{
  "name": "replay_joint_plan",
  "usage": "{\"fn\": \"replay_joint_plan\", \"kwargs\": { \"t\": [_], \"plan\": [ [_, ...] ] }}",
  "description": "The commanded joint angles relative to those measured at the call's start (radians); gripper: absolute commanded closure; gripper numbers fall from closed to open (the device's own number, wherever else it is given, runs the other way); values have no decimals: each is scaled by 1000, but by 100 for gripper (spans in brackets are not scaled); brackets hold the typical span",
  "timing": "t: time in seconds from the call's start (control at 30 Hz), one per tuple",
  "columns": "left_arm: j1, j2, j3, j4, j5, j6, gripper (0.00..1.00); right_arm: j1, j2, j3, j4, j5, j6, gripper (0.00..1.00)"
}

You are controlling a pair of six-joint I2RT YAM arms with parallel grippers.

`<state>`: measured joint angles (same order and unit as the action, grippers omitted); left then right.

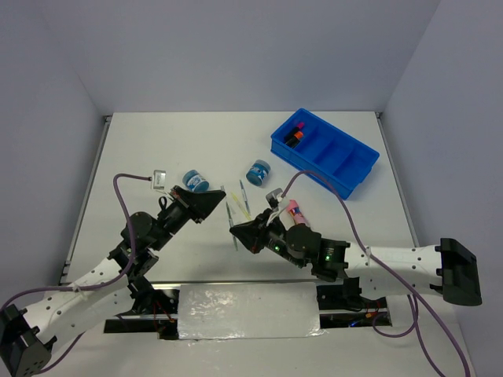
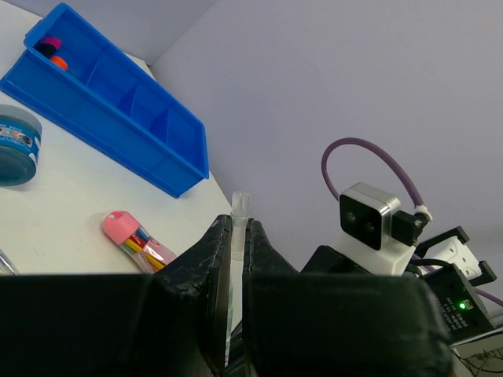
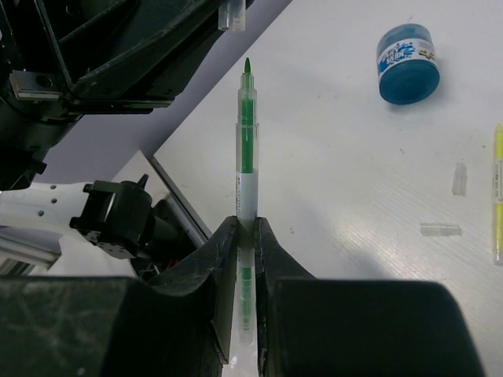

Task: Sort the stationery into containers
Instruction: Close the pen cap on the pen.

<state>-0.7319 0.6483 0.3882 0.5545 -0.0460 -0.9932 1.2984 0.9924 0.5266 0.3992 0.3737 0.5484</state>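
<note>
My right gripper (image 3: 245, 224) is shut on a thin green pen (image 3: 247, 149) whose bare tip points at a clear pen cap (image 3: 233, 14). My left gripper (image 2: 233, 224) is shut on that clear cap (image 2: 240, 206). The two grippers face each other above the table's middle, left gripper (image 1: 222, 203) and right gripper (image 1: 233, 230), tips a short way apart. The blue tray (image 1: 346, 169) stands at the back right, with highlighters (image 1: 295, 133) in its far end compartment. Two blue tubs (image 1: 196, 181) (image 1: 258, 171), a pink cylinder (image 1: 297, 212) and thin pens (image 1: 239, 206) lie on the table.
Two small clear caps (image 3: 460, 179) (image 3: 440, 229) and a yellow pen (image 3: 498, 196) lie right of the green pen. A grey wall rises close behind the tray (image 2: 110, 94). A foil-like sheet (image 1: 247, 310) lies between the arm bases.
</note>
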Motion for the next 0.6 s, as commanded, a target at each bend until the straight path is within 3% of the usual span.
{"fn": "replay_joint_plan", "kwargs": {
  "t": [0.0, 0.57],
  "plan": [
    [-6, 5, 14, 70, 20, 25, 100, 6, 5, 56, 13, 36, -16, 100],
    [-6, 13, -5, 68, 8, 41, 100, -14, 20, 55, 12, 24, 4, 100]
  ]
}}
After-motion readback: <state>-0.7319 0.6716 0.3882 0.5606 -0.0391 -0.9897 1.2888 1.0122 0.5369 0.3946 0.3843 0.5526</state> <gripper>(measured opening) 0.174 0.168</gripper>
